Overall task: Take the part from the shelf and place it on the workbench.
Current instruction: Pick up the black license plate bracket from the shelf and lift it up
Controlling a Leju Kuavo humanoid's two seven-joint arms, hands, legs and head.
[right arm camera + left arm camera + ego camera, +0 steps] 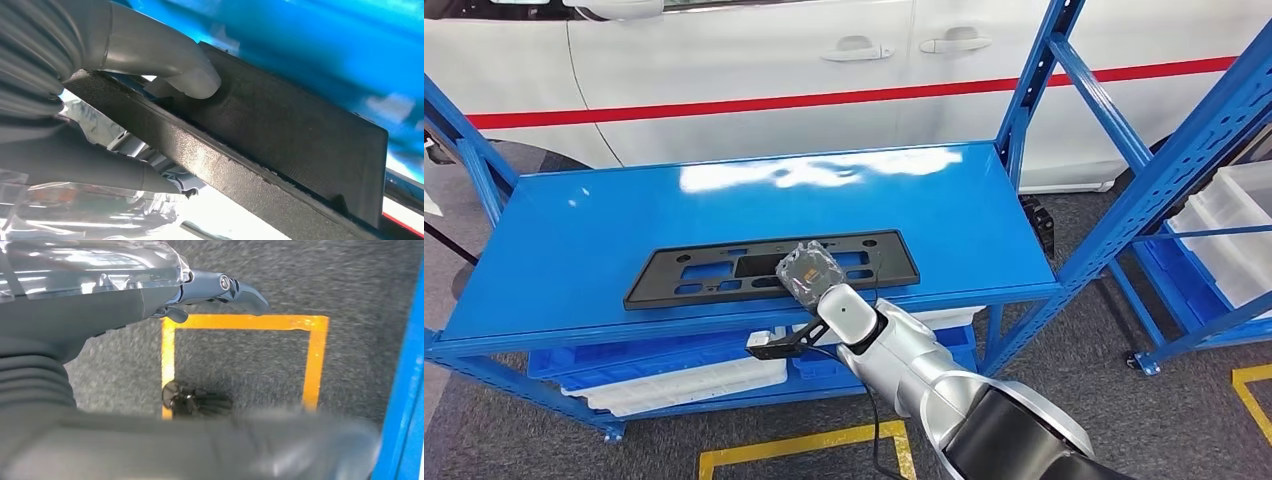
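Black plastic part [769, 268] held just above the shelf's [574, 240] front edge — we see the right hand [809, 272] grasping its near rim; left hand [220, 290] hangs empty, fingers uncurled; no legible writing.

Blue shelf top [574, 240]: wide bare surface left, right and behind the black part [724, 270], which is held just above the front edge. Blue uprights [1034, 90] close in the right end (diagonal brace too). White car [754, 60] blocks the far side. Right hand [809, 272] grips the part's front rim, apparently thumb [190, 80] underneath.
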